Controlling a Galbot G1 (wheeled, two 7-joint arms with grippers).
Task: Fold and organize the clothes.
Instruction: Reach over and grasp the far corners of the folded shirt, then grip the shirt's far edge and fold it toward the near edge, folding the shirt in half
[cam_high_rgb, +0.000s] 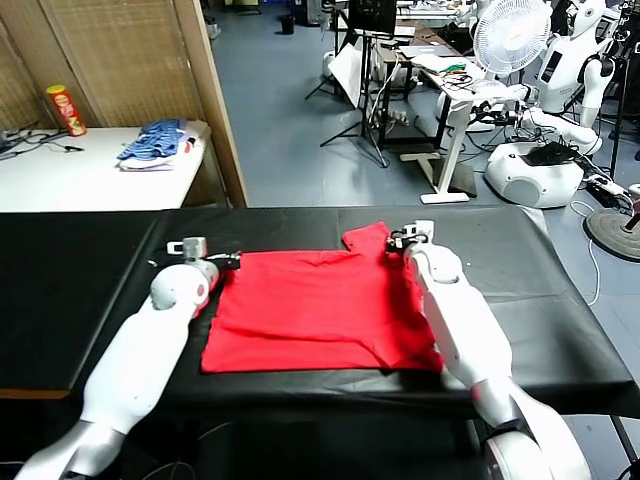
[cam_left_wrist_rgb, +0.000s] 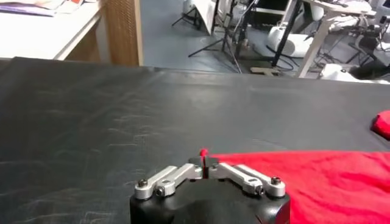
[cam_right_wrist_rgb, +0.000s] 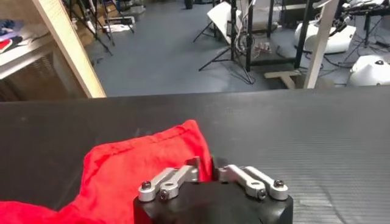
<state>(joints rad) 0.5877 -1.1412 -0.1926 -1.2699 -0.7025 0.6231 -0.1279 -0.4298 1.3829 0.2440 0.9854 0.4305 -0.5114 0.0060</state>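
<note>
The red T-shirt (cam_high_rgb: 310, 305) lies spread on the black table (cam_high_rgb: 90, 290), its print hidden. My left gripper (cam_high_rgb: 232, 261) is at the shirt's far left corner, shut on a pinch of red cloth; in the left wrist view a red tip shows between the closed fingers (cam_left_wrist_rgb: 204, 159) and the shirt (cam_left_wrist_rgb: 317, 179) stretches away beside it. My right gripper (cam_high_rgb: 398, 241) is at the far right sleeve, shut on the cloth; the right wrist view shows the sleeve (cam_right_wrist_rgb: 146, 161) pinched between its fingers (cam_right_wrist_rgb: 210, 170).
A white side table (cam_high_rgb: 90, 170) at the back left holds a blue-and-white clothes pile (cam_high_rgb: 158, 142) and a red can (cam_high_rgb: 67, 109). A wooden post (cam_high_rgb: 215, 100) stands behind the table. Robots, a fan and stands fill the floor at the back right.
</note>
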